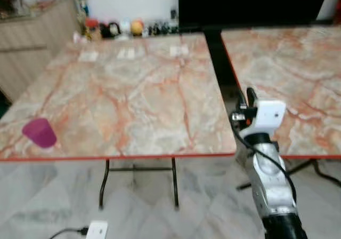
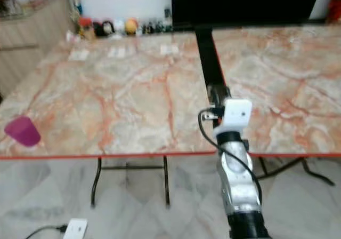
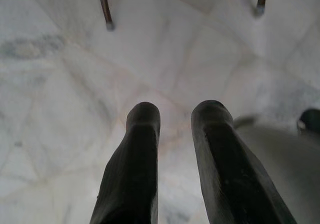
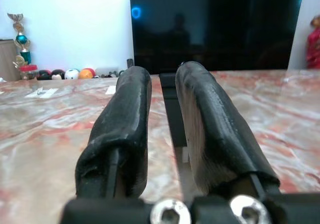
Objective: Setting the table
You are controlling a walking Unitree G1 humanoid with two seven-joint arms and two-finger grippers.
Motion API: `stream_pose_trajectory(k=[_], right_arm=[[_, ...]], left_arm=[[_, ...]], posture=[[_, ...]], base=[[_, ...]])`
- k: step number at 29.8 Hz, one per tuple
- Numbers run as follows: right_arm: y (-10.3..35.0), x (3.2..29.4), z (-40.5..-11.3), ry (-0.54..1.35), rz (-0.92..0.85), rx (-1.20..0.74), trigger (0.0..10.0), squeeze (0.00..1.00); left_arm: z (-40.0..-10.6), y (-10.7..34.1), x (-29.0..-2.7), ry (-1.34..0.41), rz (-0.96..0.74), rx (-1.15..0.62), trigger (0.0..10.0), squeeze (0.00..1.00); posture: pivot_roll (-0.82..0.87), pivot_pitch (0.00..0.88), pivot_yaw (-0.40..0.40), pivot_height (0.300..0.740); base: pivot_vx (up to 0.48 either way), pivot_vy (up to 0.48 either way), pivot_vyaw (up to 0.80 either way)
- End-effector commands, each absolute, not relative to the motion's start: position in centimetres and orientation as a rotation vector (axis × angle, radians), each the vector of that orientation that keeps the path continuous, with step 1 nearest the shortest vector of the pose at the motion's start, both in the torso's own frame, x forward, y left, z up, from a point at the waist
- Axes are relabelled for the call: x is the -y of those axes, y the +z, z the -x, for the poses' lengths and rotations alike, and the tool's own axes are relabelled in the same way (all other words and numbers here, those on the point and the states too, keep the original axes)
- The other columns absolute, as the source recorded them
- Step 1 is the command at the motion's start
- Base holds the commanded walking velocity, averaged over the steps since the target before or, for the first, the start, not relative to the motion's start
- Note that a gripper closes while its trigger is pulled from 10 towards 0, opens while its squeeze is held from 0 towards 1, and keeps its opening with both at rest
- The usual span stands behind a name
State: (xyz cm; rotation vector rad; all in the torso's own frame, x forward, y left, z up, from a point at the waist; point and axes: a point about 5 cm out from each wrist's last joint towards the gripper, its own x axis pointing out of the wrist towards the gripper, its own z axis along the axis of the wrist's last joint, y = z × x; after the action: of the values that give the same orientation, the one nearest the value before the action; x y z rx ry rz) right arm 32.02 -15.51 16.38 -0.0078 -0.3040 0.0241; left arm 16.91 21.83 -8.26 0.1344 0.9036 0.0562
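Note:
A purple cup (image 1: 40, 132) stands upright near the front left corner of the left marble table (image 1: 133, 89). My right gripper (image 4: 162, 79) is raised at the front of the gap between the two tables, above the tabletops, far right of the cup. Its black fingers (image 1: 250, 96) stand close together with only a narrow slit and nothing between them. My left gripper (image 3: 175, 109) hangs low and points at the pale floor, its fingers close together and holding nothing.
A second marble table (image 1: 298, 63) stands to the right across a dark gap. Small white cards (image 1: 127, 52) lie near the left table's far edge, with figurines (image 1: 114, 28) behind them. A black screen (image 1: 256, 4) is at the back. A white part of my left gripper shows against the floor.

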Motion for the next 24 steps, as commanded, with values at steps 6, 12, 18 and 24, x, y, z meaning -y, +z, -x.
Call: stream_pose_trajectory(k=[6, 12, 18, 24], right_arm=[[14.5, 16.5, -31.4, -0.049, 0.01, 0.226, 10.0, 0.0], [11.5, 20.6, -28.1, -0.252, 0.105, 0.115, 10.0, 0.0], [6.0, 26.0, -24.3, -0.655, -0.038, -0.147, 10.0, 0.0], [1.2, 25.7, -23.1, -0.645, -0.109, -0.44, 10.0, 0.0]], left_arm=[[-16.8, -8.1, -22.6, 0.068, -0.153, -0.9, 10.0, 0.0], [-16.9, -8.0, -22.8, 0.079, -0.151, -0.891, 10.0, 0.0], [-16.8, -8.0, -22.9, 0.09, -0.151, -0.89, 10.0, 0.0], [-16.9, -8.0, -22.8, 0.098, -0.146, -0.883, 10.0, 0.0]], posture=[[-0.07, 0.0, 0.037, 0.74], [-0.07, 0.008, 0.029, 0.74], [-0.07, 0.031, 0.021, 0.74], [-0.06, 0.043, 0.006, 0.74]], base=[[0.0, 0.057, 0.0], [0.0, 0.0, 0.0], [0.0, 0.0, 0.0], [0.0, 0.0, 0.0]])
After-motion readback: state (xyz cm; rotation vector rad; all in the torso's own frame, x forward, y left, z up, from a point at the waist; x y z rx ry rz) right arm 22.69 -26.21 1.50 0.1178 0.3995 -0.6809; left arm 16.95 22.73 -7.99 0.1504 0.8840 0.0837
